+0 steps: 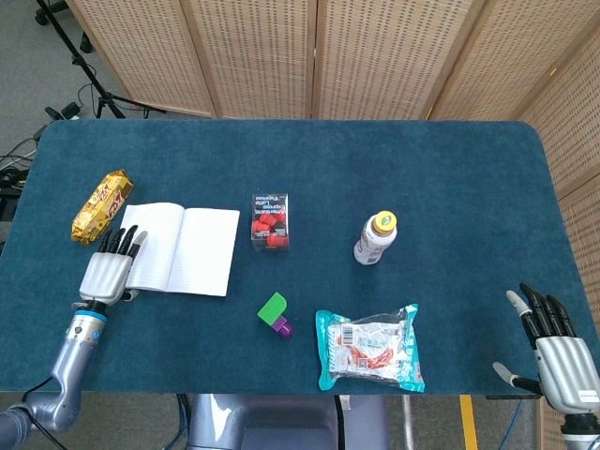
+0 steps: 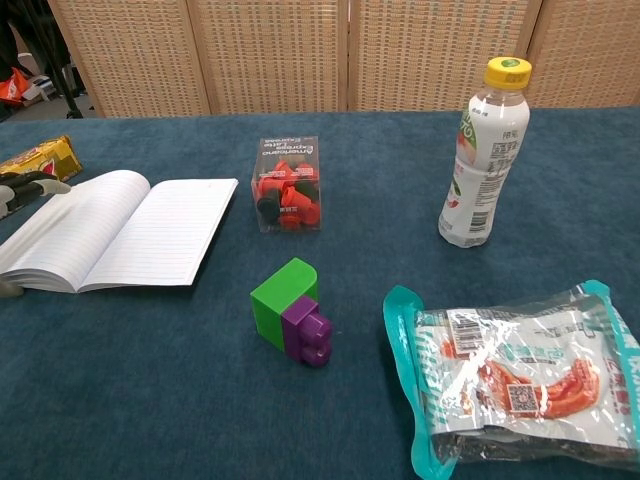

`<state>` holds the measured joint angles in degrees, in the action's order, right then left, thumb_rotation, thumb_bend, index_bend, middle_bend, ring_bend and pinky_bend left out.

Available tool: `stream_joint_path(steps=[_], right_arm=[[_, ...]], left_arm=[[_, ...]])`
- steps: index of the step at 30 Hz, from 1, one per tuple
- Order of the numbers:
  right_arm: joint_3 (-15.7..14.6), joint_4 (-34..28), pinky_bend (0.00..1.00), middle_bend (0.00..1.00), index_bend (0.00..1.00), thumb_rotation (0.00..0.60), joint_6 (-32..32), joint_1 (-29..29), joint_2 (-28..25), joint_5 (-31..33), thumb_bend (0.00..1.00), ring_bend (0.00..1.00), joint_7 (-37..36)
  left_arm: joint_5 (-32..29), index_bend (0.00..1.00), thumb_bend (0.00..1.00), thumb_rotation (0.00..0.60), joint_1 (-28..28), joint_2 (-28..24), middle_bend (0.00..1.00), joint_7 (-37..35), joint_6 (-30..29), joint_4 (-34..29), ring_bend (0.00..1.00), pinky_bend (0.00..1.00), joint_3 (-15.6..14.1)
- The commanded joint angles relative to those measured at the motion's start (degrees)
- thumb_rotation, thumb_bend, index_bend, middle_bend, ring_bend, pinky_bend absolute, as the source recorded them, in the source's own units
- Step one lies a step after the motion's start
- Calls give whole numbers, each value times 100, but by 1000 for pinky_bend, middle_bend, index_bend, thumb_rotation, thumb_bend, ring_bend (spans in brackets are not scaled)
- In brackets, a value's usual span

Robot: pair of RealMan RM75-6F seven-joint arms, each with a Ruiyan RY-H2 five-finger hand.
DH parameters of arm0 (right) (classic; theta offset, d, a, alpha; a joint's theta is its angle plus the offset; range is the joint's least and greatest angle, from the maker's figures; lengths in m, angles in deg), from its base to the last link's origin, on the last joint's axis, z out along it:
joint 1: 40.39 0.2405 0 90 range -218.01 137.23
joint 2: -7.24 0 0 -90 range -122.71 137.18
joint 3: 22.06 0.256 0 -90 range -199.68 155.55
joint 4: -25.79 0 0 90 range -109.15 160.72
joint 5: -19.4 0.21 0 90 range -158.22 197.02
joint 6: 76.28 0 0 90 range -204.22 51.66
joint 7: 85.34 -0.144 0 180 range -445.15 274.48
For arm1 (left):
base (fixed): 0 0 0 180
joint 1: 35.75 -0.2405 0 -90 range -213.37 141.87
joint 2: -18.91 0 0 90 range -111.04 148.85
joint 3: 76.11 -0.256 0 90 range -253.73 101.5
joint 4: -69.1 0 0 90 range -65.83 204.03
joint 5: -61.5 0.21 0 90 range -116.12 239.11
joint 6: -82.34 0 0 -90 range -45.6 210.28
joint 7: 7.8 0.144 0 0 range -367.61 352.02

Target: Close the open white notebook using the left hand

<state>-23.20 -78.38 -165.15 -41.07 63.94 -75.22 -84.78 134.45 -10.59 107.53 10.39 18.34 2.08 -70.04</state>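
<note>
The open white notebook point(image 1: 180, 248) lies flat as the left robot hand point(image 1: 108, 270), fingers extended and apparently empty, overlaps its left edge.

White notebook point(image 1: 183, 249) open, flat

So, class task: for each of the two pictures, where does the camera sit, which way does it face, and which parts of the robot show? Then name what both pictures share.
Head view: high above the near table edge, looking steeply down on the whole table; shows the left robot hand at the open white notebook and the right robot hand by the near right corner.
Chest view: low, facing forward and angled down across the table towards the screens; only fingertips of the left hand show.
Shared: notebook, bottle, green and purple block, snack bag.
</note>
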Motion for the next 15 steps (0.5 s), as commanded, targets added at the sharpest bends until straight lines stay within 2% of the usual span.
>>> stream_joint_path(steps=[1,9,15], right_arm=[[-3,0,0,0,0,600,9,3,4,-1,40,0,7],[1,-3,0,0,0,600,0,-1,8,5,40,0,7],[-11,-7,0,0,0,600,28,10,25,-13,39,0,45]], left_arm=[[15,0,62,600,3,47,0,31,-25,75,0,0,-11],[35,0,73,600,1,147,0,66,-29,264,0,0,-51],[397,0,199,600,-14,174,0,-21,-351,346,0,0,-145]])
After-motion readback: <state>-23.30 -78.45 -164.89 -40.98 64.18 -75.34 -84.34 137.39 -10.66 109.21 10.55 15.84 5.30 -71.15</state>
